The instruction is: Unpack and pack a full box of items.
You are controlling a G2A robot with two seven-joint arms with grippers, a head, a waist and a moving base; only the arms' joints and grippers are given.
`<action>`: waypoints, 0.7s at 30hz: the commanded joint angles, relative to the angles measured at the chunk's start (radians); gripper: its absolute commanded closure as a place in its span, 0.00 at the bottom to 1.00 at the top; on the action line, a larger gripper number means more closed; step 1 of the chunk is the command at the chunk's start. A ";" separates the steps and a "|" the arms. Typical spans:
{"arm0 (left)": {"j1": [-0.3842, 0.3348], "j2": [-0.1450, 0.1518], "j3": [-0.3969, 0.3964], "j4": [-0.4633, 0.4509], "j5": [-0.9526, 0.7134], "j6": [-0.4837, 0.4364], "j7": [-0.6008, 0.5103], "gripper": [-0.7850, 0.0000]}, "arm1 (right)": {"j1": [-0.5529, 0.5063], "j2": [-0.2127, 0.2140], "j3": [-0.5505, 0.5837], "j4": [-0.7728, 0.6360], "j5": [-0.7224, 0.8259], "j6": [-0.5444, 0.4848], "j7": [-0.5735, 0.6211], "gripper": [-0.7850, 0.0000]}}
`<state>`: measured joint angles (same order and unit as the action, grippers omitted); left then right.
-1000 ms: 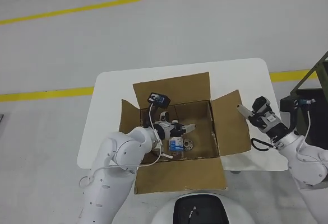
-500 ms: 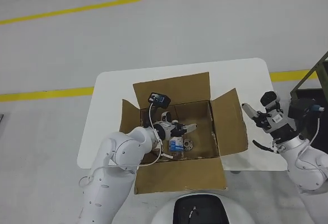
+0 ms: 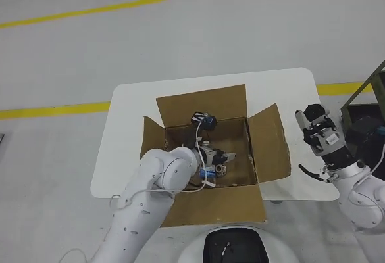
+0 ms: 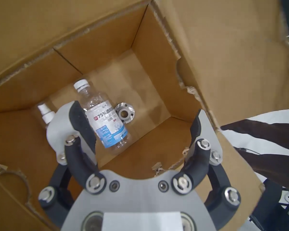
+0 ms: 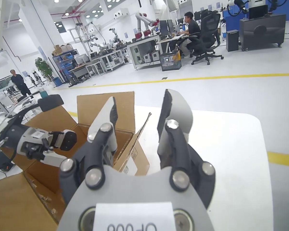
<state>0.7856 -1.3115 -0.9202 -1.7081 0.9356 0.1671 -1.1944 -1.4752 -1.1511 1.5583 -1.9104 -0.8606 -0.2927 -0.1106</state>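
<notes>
- Deep inside the open brown cardboard box (image 4: 156,68), a clear plastic bottle with a white cap and a blue-and-white label (image 4: 103,121) lies on its side on the floor. It sits below and just ahead of the left gripper (image 4: 136,108), close to one of the two fingers.
- The left gripper hangs within the box walls with its jaws spread wide and holding nothing.
- A round metal flange with a centre hole (image 4: 125,113) lies flat just beside the bottle, on the side toward the gap between the fingers. Whether the two touch cannot be told.
- A small clear spray bottle with a white nozzle (image 4: 45,115) lies in the corner beyond the same finger, partly hidden by it.
- The right gripper (image 5: 140,98) hovers outside the box over the white table (image 3: 284,82), just beside the right-hand flap (image 3: 271,148). Its jaws are apart and empty.
- With three items left on the floor, the unpacking looks unfinished, and the labelled bottle seems the likely next pick.
- The risks:
  - The bottle is round and on its side, so a finger landing on it off-centre could roll it away or squeeze it out of the grip.
  - The flange is so close that a closing finger might catch it and drag it along.
  - In these tight quarters the wrist could snag a wall or the torn flap edge and shift the whole box.
</notes>
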 commanded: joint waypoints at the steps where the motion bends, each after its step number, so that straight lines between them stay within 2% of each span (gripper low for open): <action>1: -0.022 -0.009 0.054 0.052 0.066 0.036 -0.022 0.00 | -0.002 -0.001 -0.001 0.000 -0.001 0.000 -0.002 1.00; 6: -0.078 -0.035 0.148 0.184 0.137 0.081 -0.100 0.00 | -0.006 -0.003 -0.003 -0.001 -0.003 -0.001 0.006 1.00; 21: -0.078 -0.037 0.150 0.191 0.138 0.082 -0.093 0.00 | 0.008 -0.007 -0.017 0.021 0.005 -0.016 0.044 1.00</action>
<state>0.7050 -1.3482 -0.7699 -1.5180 1.0734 0.2509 -1.2950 -1.4691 -1.1582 1.5431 -1.8911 -0.8553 -0.3080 -0.0691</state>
